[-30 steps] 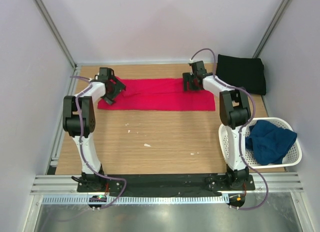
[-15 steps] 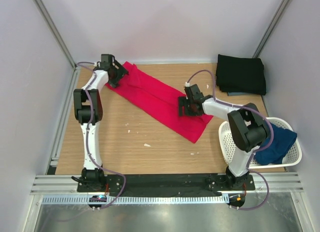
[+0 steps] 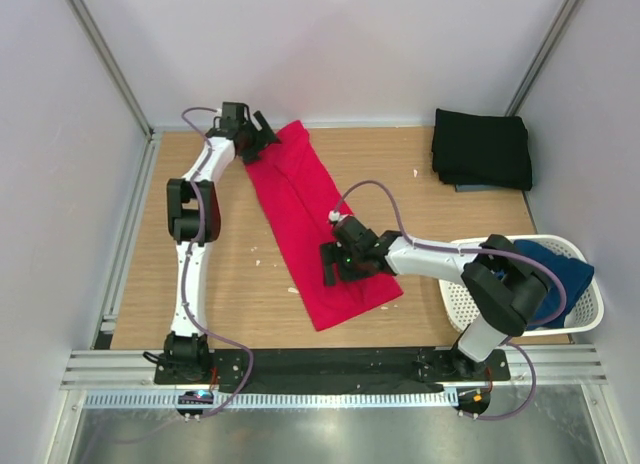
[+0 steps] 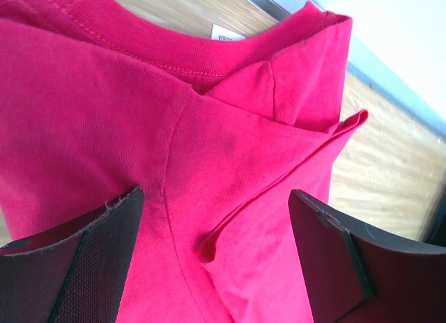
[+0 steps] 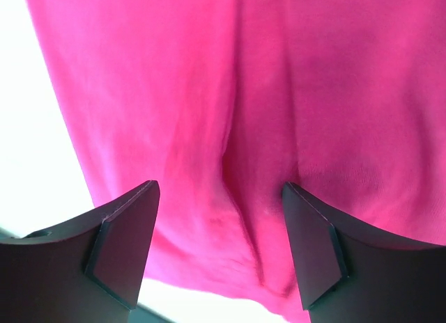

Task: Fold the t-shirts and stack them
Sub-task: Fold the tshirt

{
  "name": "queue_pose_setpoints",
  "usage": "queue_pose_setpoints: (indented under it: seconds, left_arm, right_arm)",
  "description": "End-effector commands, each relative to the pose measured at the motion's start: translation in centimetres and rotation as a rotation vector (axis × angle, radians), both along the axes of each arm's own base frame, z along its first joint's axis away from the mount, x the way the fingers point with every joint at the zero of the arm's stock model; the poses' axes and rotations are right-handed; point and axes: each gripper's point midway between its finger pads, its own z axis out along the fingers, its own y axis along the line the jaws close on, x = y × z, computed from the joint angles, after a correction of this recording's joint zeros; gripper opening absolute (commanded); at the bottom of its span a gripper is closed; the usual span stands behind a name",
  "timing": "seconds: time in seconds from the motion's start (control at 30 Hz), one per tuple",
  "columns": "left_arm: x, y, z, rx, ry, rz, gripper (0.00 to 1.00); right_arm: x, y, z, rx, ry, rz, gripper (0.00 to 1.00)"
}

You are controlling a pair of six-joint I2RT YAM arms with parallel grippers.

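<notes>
The red t-shirt (image 3: pixel 300 214), folded into a long strip, lies slanted from the back of the table toward the front. My left gripper (image 3: pixel 264 136) is at its back collar end, jaws wide open over the cloth (image 4: pixel 104 114), with a raised crease between the fingers (image 4: pixel 83 267). My right gripper (image 3: pixel 328 267) stands open on the strip's near end (image 5: pixel 313 93), cloth rumpled between its fingers (image 5: pixel 125 232). The folded black t-shirt (image 3: pixel 483 147) rests at the back right. The navy t-shirt (image 3: pixel 562 269) is bunched in the basket, partly hidden by the right arm.
The white perforated basket (image 3: pixel 578 324) stands at the right edge, beside the right arm's base. Grey walls close in the table on the left, back and right. Small white crumbs (image 3: pixel 294 290) dot the wood near the red strip.
The red strip has swung from lying crosswise at the back to slanting toward the front. My right gripper moved near and leftward with its end; my left gripper shifted back and right.
</notes>
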Motion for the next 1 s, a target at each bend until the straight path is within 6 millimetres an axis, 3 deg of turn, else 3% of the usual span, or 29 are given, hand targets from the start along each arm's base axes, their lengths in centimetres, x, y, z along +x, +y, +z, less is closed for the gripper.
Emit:
queue_pose_setpoints:
  seconds: [0.0,0.17,0.33,0.4,0.43,0.5,0.53,0.6,0.63,0.67,0.73,0.77,0.83,0.9,0.97]
  left_arm:
    - [-0.8,-4.0,-0.7,0.011,-0.025,-0.157,0.87]
    - [-1.7,-8.5,-1.2,0.015,-0.038,-0.242,0.87]
    - [-2.1,-10.7,-1.4,-0.003,-0.049,-0.293,0.88]
    - [-1.9,-11.2,-0.2,-0.017,-0.073,-0.306,0.88]
    - [-1.8,-11.3,0.5,-0.022,-0.085,-0.306,0.88]
    - [-1.4,-11.5,3.9,-0.031,-0.15,-0.313,0.88]
    - [-1.2,-11.5,5.2,-0.032,-0.177,-0.314,0.88]
    - [-1.1,-11.6,9.9,-0.034,-0.268,-0.321,0.88]
    - [-1.1,-11.4,11.6,-0.035,-0.299,-0.321,0.88]
    - [-1.2,-11.4,13.2,-0.036,-0.333,-0.32,0.88]
    - [-1.8,-11.1,16.3,-0.022,-0.383,-0.309,0.88]
    - [-2.0,-11.0,16.6,-0.002,-0.387,-0.298,0.87]
    - [-2.5,-9.8,17.2,0.109,-0.399,-0.257,0.86]
    - [-3.3,-9.0,16.4,0.242,-0.378,-0.277,0.8]
    - [-4.2,-8.3,14.8,0.351,-0.314,-0.277,0.72]
  right_arm:
    - [-8.9,-1.8,-4.5,-0.158,0.284,0.044,0.77]
    - [-10.0,0.2,-3.6,-0.164,0.266,0.123,0.76]
    - [-9.6,1.4,-1.9,-0.158,0.204,0.16,0.76]
    - [-9.0,1.1,-0.6,-0.174,0.175,0.15,0.77]
    - [-7.9,2.0,1.0,-0.156,0.134,0.142,0.77]
    - [-5.5,1.6,3.6,-0.181,0.021,0.1,0.79]
    - [-3.9,2.5,5.9,-0.142,-0.032,0.08,0.8]
    - [-0.4,1.2,8.4,-0.144,-0.094,-0.015,0.82]
    - [1.4,1.3,10.9,-0.097,-0.132,-0.05,0.82]
    - [3.8,-0.2,12.1,-0.076,-0.147,-0.129,0.82]
    - [6.5,-1.4,15.0,-0.03,-0.217,-0.199,0.83]
    - [8.8,-3.8,15.9,-0.055,-0.272,-0.285,0.86]
    - [10.8,-5.9,17.2,-0.09,-0.346,-0.34,0.88]
    - [12.7,-9.0,17.6,-0.164,-0.393,-0.424,0.9]
    - [13.6,-10.6,17.4,-0.206,-0.397,-0.449,0.92]
